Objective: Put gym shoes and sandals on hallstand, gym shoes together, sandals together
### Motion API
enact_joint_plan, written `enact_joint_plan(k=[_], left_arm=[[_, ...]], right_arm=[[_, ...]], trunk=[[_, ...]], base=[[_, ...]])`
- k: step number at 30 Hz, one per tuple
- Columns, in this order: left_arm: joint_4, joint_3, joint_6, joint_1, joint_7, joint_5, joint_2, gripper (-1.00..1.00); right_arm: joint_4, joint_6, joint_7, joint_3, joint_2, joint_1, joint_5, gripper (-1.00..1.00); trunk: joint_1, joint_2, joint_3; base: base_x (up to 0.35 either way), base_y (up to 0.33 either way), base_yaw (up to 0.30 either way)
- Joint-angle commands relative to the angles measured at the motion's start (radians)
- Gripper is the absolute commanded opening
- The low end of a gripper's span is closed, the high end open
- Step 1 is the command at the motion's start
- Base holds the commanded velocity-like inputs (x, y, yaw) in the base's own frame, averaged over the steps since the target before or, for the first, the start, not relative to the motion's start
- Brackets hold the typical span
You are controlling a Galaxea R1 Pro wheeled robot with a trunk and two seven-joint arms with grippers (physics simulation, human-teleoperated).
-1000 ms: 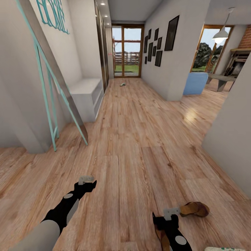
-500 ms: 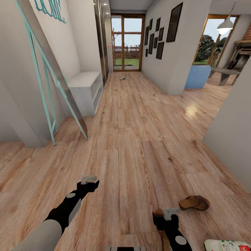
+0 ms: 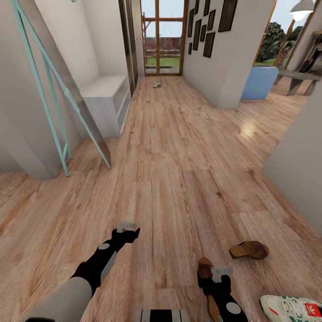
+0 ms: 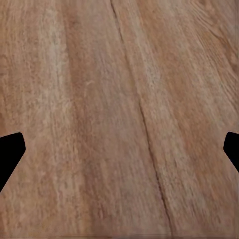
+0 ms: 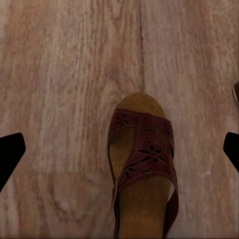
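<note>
Compared with one second before, the whole head view had tilted downward: the wall lettering at the upper left left the frame, and more floor near the robot came in. This was a move of the camera, not of the things. It meant that the robot now looked at the shoes it must collect, so I judge that a first pick was being prepared and nothing was yet on the hallstand (image 3: 105,105), which stood in the upper left of the frame, well apart.

The left pincer (image 3: 126,226) hung over bare corridor floor (image 3: 179,170), its fingers spread wide, holding and touching nothing.

The right pincer (image 3: 220,271) hovered above one sandal (image 5: 142,172), also wide open and empty; in the right wrist view the sandal lay between the two finger tips, not touched. The second sandal (image 3: 249,249) lay just to the right on the floor. One gym shoe (image 3: 293,308) showed at the lower right corner.
</note>
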Motion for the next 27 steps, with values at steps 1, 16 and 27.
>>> enact_joint_plan(k=[1, 16, 27], left_arm=[[0.001, -0.005, -0.002, -0.001, -0.001, 0.002, 0.000, 1.00], [0.002, -0.022, -0.002, -0.003, -0.001, 0.002, 0.011, 1.00], [0.002, -0.022, -0.002, -0.003, -0.001, 0.001, 0.011, 1.00]], right_arm=[[-0.001, 0.007, -0.002, -0.003, 0.001, 0.000, 0.010, 1.00], [0.000, 0.006, -0.001, -0.011, 0.000, 0.000, 0.010, 1.00], [0.000, 0.005, -0.002, -0.011, 0.001, 0.000, 0.010, 1.00]], trunk=[[0.000, -0.001, -0.006], [0.007, -0.004, -0.088], [0.012, -0.007, -0.148]], base=[[0.000, 0.000, 0.000], [0.000, 0.000, 0.000], [0.000, 0.000, -0.048]])
